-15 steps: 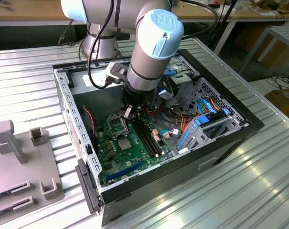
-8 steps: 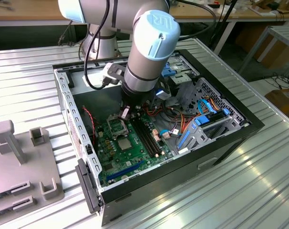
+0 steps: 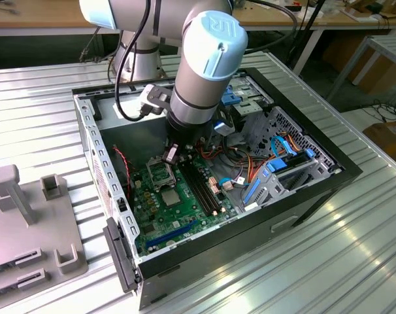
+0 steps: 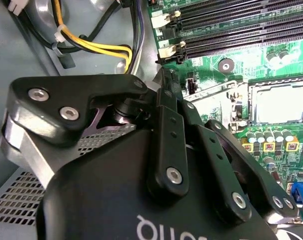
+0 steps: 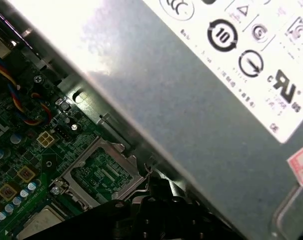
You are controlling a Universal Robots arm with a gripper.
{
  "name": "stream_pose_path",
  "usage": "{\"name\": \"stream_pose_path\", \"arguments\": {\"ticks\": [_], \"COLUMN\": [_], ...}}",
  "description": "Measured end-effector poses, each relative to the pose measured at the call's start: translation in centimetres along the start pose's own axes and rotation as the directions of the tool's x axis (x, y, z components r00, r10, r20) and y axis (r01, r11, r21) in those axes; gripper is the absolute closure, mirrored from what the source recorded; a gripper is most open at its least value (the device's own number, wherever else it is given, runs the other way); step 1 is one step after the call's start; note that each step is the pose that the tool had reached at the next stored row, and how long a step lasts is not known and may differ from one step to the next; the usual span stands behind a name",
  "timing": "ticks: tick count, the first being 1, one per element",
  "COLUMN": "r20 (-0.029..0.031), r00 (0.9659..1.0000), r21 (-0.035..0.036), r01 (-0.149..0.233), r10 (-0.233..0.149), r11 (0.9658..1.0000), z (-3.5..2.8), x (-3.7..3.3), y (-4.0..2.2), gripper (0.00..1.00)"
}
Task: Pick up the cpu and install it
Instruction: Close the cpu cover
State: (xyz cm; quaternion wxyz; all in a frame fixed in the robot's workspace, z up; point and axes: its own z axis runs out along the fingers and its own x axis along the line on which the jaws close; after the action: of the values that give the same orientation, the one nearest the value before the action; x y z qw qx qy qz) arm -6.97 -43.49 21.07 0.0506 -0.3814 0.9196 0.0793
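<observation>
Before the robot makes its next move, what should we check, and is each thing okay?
1. Is the computer case open on top: ok.
2. Is the cpu in sight and lying flat: ok.
3. Is the gripper right over the cpu: not ok, it hangs off to one side.
4. Is the cpu properly seated: cannot tell.
5. Are the yellow cables away from the cpu: ok.

Much of the work is out of sight inside the computer case (image 3: 302, 196).

The arm's big wrist joint (image 3: 204, 59) hides the middle of the case's back edge in the exterior view, and the gripper (image 3: 172, 154) is too small there to judge its fingers. In the second wrist view its black linkage (image 4: 166, 145) covers the fingertips, and the picture's edge cuts the socket (image 4: 281, 102).
</observation>
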Motion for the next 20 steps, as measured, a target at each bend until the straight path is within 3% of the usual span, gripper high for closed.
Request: {"name": "stream_pose_path", "arguments": {"ticks": [6,20], "r20": [-0.0062,-0.0144], "r00": [1.0000,0.9999], "r21": [0.0059,0.0136], "r01": [0.001,0.003], "r10": [-0.001,-0.003], "r11": [1.0000,0.9999], "z": [-0.17,-0.77], "x": [-0.02,-0.12], "y": [0.02,0.09], "gripper": [0.89,0.89]}}
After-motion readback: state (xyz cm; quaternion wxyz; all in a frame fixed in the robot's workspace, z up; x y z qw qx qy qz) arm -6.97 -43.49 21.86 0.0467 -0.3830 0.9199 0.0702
